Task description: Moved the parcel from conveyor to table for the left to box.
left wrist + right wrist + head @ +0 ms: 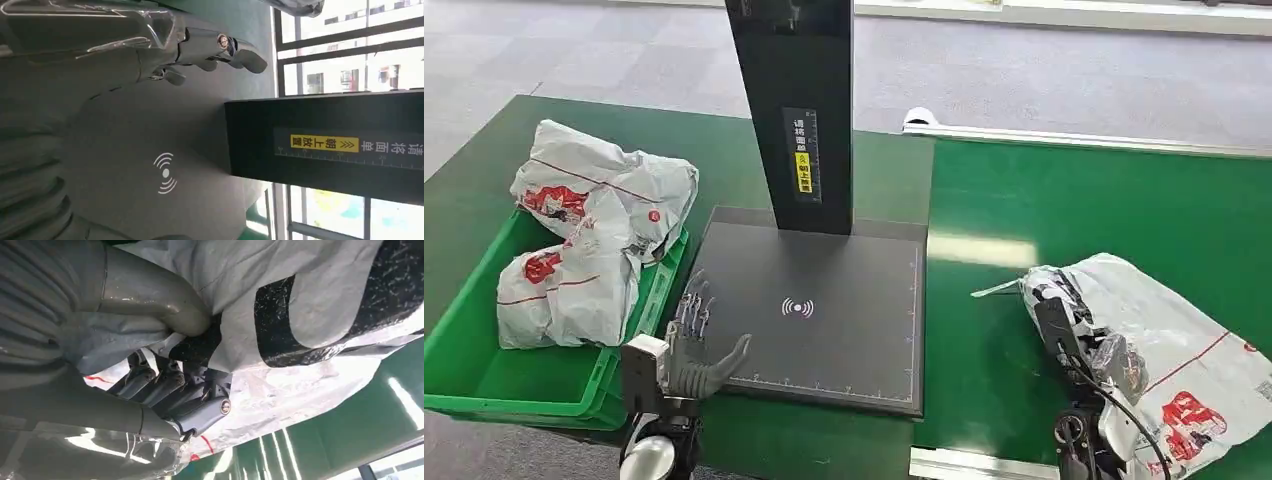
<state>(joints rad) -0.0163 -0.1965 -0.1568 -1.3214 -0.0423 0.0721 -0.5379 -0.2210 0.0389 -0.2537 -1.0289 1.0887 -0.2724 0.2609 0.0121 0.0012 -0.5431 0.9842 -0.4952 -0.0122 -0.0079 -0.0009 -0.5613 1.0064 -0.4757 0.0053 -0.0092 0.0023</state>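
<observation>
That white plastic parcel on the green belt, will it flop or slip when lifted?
Probably floppy: the parcel is a wrinkled soft bag that sags on the belt. Its glossy film looks slippery, though the right robot hand bunches it between thumb and fingers.

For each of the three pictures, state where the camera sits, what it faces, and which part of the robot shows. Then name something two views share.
Head view: high, looking down at scanner plate, crate, both hands.
Left wrist view: behind the left hand, facing the plate.
Right wrist view: behind the right hand, gripping the parcel.
Shared: plate's wave symbol.

Parcel-sorting station: green conveyor belt (1064,200), scanner stand (799,110), green crate (484,380) of mail bags.
</observation>
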